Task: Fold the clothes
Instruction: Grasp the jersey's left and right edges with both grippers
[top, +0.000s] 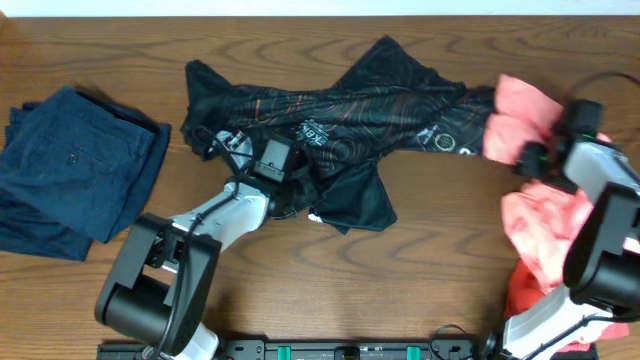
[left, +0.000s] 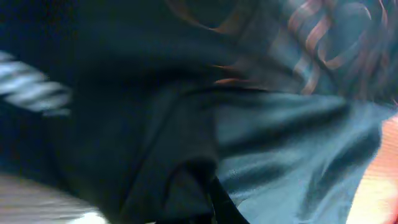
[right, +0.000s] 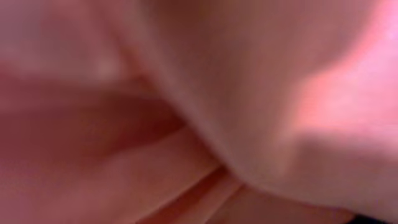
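The black jersey (top: 380, 100) with orange contour lines lies crumpled across the far middle of the table. My left gripper (top: 218, 142) sits on the jersey's left part and is shut on its cloth. Dark jersey fabric (left: 280, 143) fills the left wrist view and hides all but the tips of the fingers. The coral-pink garment (top: 515, 110) lies bunched at the right, touching the jersey's right end. My right gripper (top: 532, 152) is pressed into it. The right wrist view shows only blurred coral cloth (right: 249, 93), so its jaws are hidden.
A folded navy garment (top: 70, 170) lies at the left edge. More coral and red cloth (top: 545, 225) is heaped by the right arm's base. Bare wooden table (top: 430, 270) runs along the front.
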